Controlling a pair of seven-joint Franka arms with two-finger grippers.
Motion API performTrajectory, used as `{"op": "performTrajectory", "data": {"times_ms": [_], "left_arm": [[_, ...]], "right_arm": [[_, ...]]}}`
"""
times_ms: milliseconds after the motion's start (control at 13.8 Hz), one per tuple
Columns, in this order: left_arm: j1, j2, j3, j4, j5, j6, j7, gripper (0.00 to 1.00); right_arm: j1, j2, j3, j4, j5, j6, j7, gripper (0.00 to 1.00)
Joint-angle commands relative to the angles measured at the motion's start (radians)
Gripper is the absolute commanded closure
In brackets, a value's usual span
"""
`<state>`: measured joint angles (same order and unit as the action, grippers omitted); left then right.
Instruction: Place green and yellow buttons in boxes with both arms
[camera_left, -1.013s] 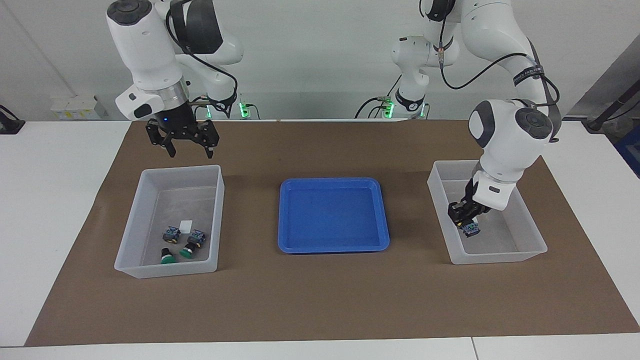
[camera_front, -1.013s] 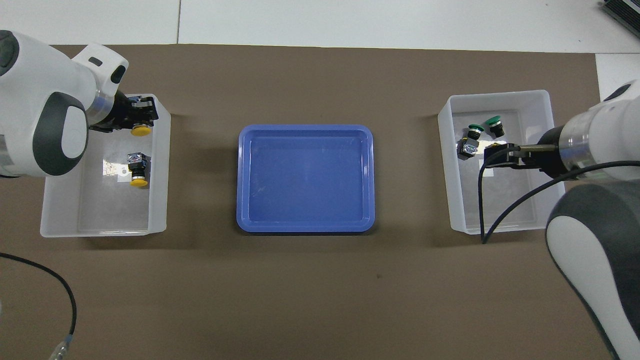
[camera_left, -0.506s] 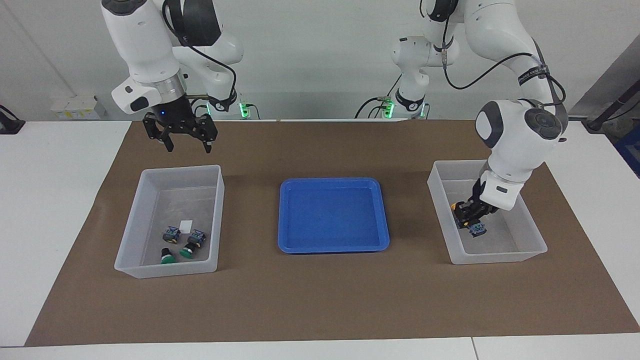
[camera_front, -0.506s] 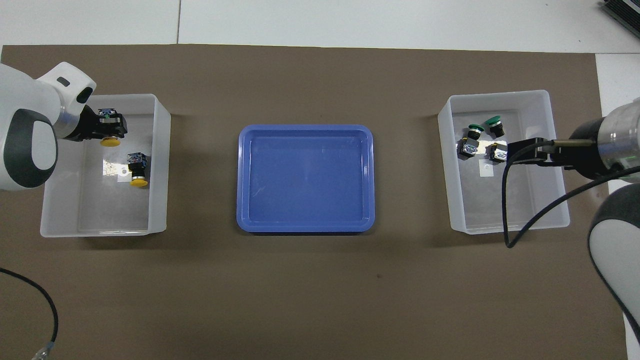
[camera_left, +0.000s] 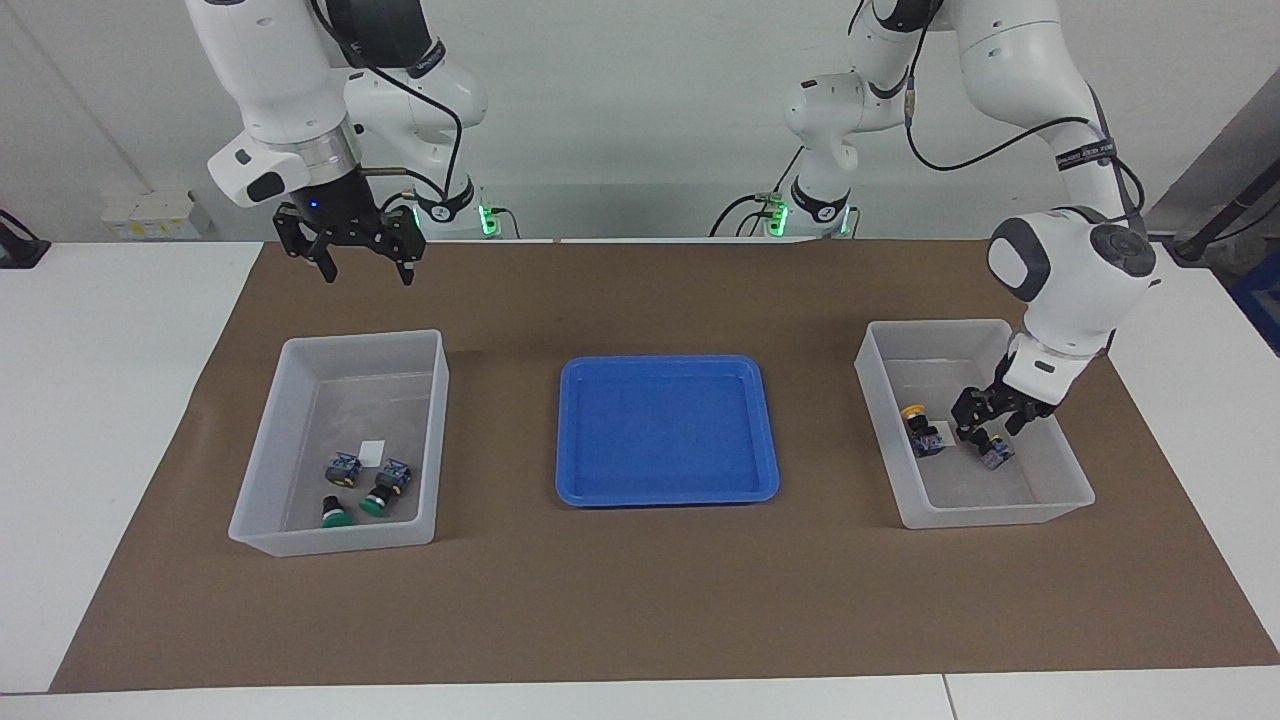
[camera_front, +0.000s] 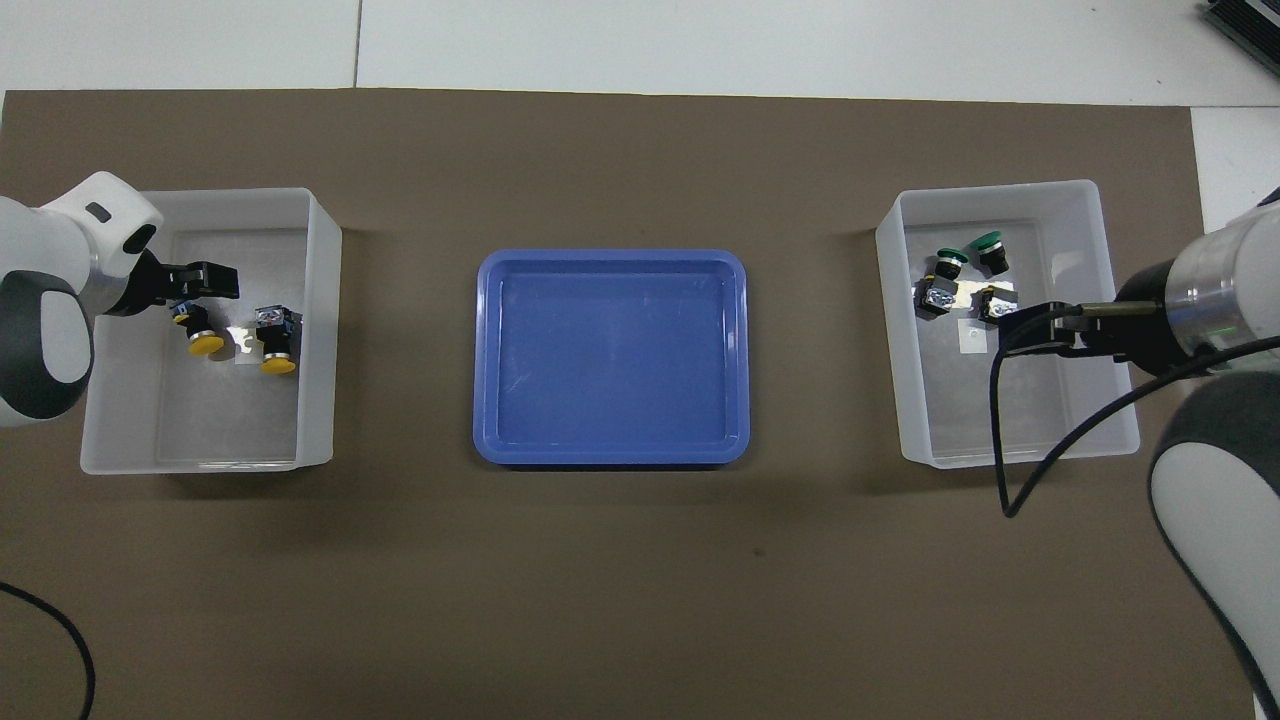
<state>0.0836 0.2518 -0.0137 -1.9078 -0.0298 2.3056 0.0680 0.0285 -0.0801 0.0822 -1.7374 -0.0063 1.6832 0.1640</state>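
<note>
a brown mat (camera_left: 640, 600) covers the middle of the white bench (camera_left: 100, 400), and a shallow blue tray (camera_left: 667, 430) sits empty at the mat's centre, between the two boxes, with nothing in the way of either arm.

going left to right across the facing view: the right gripper (camera_left: 362, 268) hangs in the air high over the box at the right arm's end (camera_left: 255, 480), jaws apart and holding nothing. that translucent whitish box holds the two green buttons (camera_left: 360, 488), lying side by side on its floor, caps pointing away from the robots, next to a small white sticker (camera_left: 372, 452).

the box at the left arm's end (camera_left: 990, 515) holds the two yellow buttons (camera_front: 235, 345), black-bodied, lying near each other on its floor. the left gripper (camera_left: 988, 432) is down inside this box, jaws apart, right over one yellow button without gripping it.
</note>
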Motion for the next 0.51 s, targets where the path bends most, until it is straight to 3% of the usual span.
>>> {"op": "performTrajectory", "data": {"times_ms": [0, 434], "left_arm": [[-0.016, -0.008, 0.000, 0.065, 0.031, -0.052, 0.010, 0.00], [-0.079, 0.012, -0.008, 0.355, 0.031, -0.395, -0.002, 0.00]], "right_arm": [[-0.012, -0.030, 0.001, -0.039, 0.005, 0.010, -0.035, 0.00], [-0.010, -0.033, 0.001, -0.048, 0.003, 0.009, -0.024, 0.00]]}}
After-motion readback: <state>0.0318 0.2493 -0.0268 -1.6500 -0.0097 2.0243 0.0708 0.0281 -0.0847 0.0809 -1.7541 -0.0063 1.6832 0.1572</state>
